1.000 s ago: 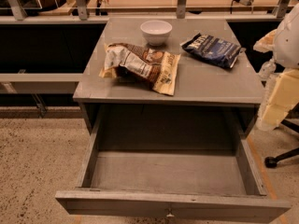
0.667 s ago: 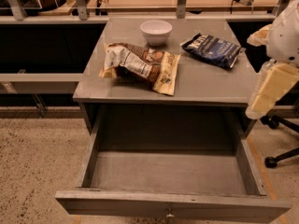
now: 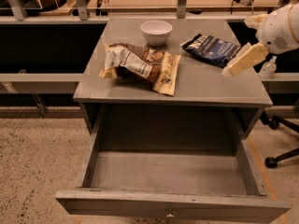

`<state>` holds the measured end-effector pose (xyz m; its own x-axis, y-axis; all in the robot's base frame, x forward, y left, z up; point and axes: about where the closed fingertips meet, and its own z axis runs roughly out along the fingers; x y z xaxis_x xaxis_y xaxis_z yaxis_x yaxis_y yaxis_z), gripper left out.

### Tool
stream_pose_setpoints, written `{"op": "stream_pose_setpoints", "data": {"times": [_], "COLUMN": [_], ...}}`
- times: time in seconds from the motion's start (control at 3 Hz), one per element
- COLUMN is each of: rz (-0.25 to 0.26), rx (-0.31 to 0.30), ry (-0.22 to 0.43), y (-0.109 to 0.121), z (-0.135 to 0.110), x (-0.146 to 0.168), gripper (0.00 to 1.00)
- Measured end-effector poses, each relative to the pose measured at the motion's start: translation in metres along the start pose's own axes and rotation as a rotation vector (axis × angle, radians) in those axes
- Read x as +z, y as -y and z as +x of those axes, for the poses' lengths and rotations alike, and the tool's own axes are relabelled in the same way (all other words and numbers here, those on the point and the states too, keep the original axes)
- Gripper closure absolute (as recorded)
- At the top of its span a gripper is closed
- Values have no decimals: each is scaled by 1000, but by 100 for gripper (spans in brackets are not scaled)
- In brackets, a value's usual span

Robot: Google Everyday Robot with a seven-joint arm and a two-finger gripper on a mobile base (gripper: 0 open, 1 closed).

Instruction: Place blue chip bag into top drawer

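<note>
Over the right edge of the bench (image 3: 210, 90), in the one camera view, the pincer (image 3: 231, 70) hangs with a cream-coloured finger that angles down and left from the white arm joint (image 3: 280, 29). Its tip sits just beside the blue chip bag (image 3: 211, 49), not touching it as far as I can see. Spread or pressed together? Spread wide. Now the bag itself: flat on the benchtop at the back right, dark navy, crinkly foil catching the light, white lettering across it, one corner aimed towards the white bowl (image 3: 156, 31). Well apart to the left sprawls the bigger brown, white and tan bag (image 3: 140, 66), not our target. Below, the top drawer (image 3: 140, 203) stands pulled right out, its grey floor bare, a small metal pull (image 3: 169, 214) mid-panel. That looks deliberate, an open mouth waiting for the drop. My read: the approach to the grasp is the step in hand, bag not yet lifted
</note>
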<state>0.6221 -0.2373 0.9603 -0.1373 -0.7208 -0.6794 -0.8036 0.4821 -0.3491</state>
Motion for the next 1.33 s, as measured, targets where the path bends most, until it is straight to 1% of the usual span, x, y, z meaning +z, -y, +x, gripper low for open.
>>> {"op": "stream_pose_setpoints", "data": {"times": [0.33,0.67,1.0,1.33], "rz": [68,125,136,126], "rx": [108,228,249,230], "ry": [123,161,167,207], "y": [50,80,84,82], "z": [9,23,25,26], "x": [39,75,79,94], "gripper": [0,0,0,0]}}
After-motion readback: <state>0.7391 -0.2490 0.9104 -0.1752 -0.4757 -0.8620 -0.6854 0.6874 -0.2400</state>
